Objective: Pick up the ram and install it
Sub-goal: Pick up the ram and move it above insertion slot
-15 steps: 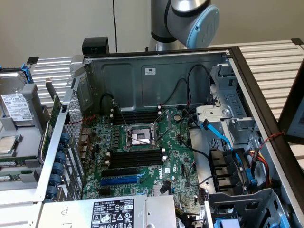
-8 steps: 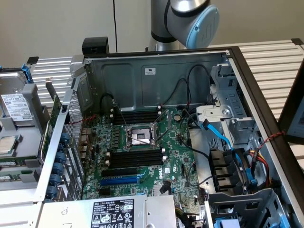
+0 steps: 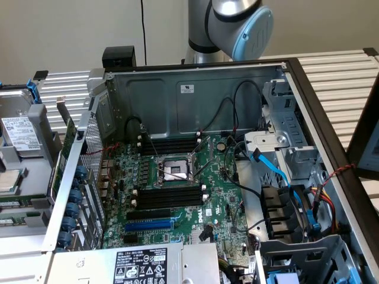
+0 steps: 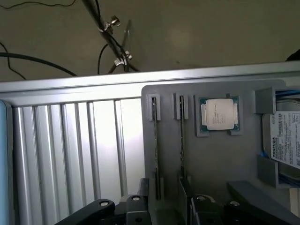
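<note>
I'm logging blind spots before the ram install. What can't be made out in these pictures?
Wrist view: a ram stick and a second stick stand edge-on in the gray holder, so chips and labels are hidden.
Wrist view: the hard drive is cut off by the picture's edge.
Exterior view: the gray holder is cut off at that view's left edge.
Exterior view: the memory slots are too small to show their clips' state.

Hard drive [image 4: 282,140]: white label reads "TOSHIBA", printed sideways; finer print and barcode illegible.
Motherboard [image 3: 216,204]: white "DELL" lettering near the blue slot.
Power supply label [image 3: 140,266]: certification marks and rows of print, too small to read.
Sticker on chassis rear wall [image 3: 188,89]: illegible
</note>
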